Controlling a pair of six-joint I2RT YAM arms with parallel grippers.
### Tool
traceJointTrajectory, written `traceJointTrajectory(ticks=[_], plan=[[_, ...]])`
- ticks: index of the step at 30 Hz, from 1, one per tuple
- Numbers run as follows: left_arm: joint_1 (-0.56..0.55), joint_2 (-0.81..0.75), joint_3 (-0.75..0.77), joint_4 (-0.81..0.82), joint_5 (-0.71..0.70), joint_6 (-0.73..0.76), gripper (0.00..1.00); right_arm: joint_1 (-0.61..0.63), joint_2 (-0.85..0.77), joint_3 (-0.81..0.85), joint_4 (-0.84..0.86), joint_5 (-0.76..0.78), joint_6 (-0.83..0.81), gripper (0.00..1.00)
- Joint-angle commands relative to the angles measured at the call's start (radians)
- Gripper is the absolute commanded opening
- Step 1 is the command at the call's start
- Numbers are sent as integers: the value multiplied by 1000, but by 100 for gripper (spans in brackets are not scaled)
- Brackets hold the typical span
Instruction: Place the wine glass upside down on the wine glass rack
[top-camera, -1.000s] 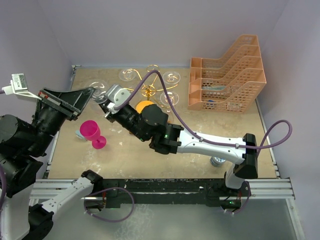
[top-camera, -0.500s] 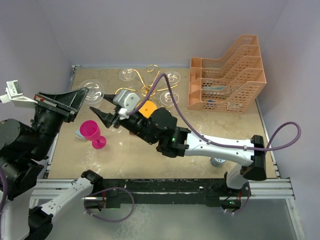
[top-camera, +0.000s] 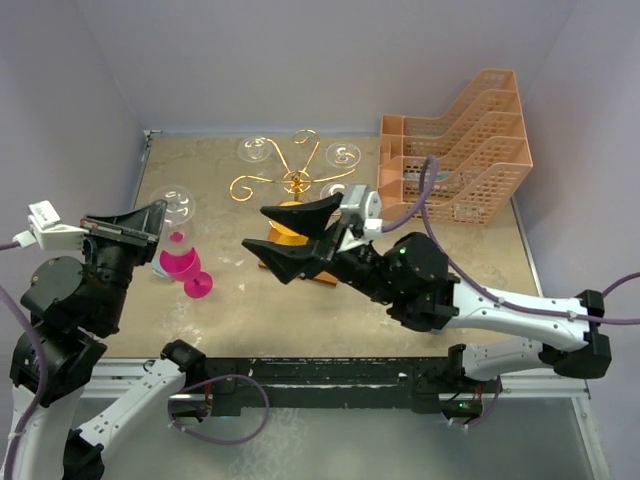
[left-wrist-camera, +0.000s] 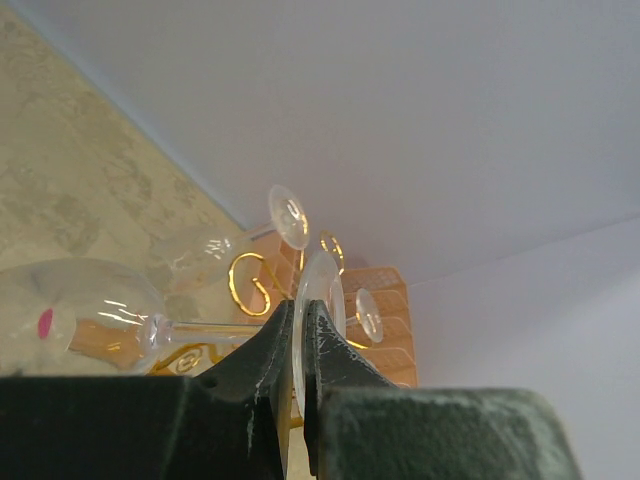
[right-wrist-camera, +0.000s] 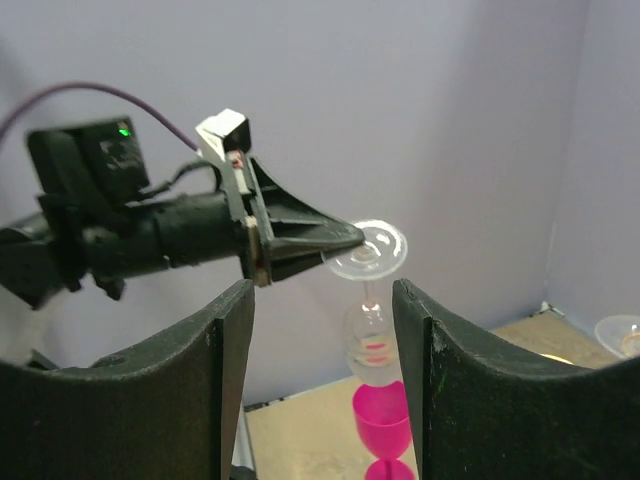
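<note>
Over tan tabletop (top-camera: 450, 250), left of wine glass rack (top-camera: 295, 182), pinching wine glass (top-camera: 178, 207) foot in left gripper (top-camera: 160, 212), stem hanging vertical, bowl down; holding right gripper (top-camera: 267, 243) spread, nearer rack.

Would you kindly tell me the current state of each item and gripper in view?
left gripper: shut on the wine glass's foot.
wine glass: held upside down, not yet on the rack.
right gripper: open, empty.
wine glass rack: standing upright, some arms free.
hung glasses: on the rack's arms, feet up.
pink goblet: standing upright.
</note>
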Motion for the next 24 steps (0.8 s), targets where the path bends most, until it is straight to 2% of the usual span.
traceJointTrajectory(ticks=[1, 6, 9, 12, 18, 24], plan=[[1, -26, -65, 81, -15, -43, 0, 2, -104, -58, 87, -9, 110, 59], [2, -25, -125, 136, 94, -29, 0, 2, -168, -84, 31, 58, 213, 60], [3, -22, -143, 116, 100, -64, 0, 2, -200, -68, -27, 114, 314, 60], [2, -33, -188, 150, 133, -100, 0, 2, -238, -87, -16, 134, 379, 60], [2, 21, -255, 284, 308, -168, 0, 2, -271, -100, -29, 197, 420, 60], [2, 85, -274, 379, 362, -177, 0, 2, -287, -120, -27, 223, 435, 60]])
